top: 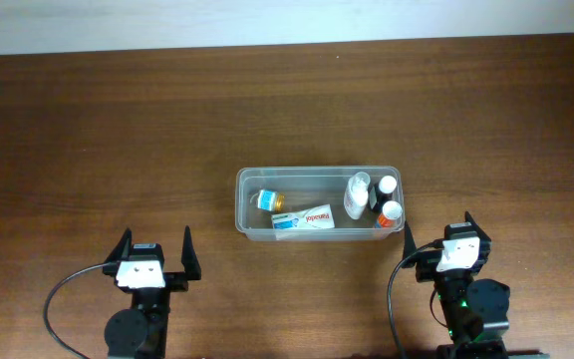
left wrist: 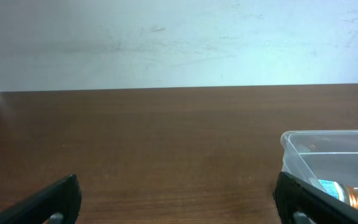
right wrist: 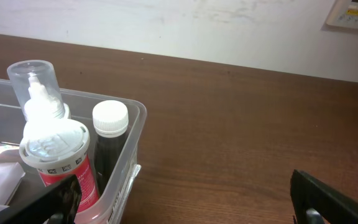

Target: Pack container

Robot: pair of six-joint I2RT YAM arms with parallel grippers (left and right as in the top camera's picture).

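The clear plastic container (top: 319, 175) sits at the table's middle. In it lie a small bottle with an orange cap (top: 268, 199) and a white box with red print (top: 303, 219); a clear-capped spray bottle (top: 357, 195), a dark bottle with a white cap (top: 385, 189) and a red bottle with a white cap (top: 390, 212) stand at its right end. My left gripper (top: 153, 251) is open and empty near the front left, with the container's corner (left wrist: 328, 144) to its right. My right gripper (top: 437, 239) is open and empty just right of the container (right wrist: 129, 146).
The brown wooden table (top: 118, 130) ends at a white wall (top: 267, 20) at the back. The red bottle (right wrist: 61, 158), dark bottle (right wrist: 109, 140) and spray bottle (right wrist: 39, 93) stand close to my right gripper's left finger.
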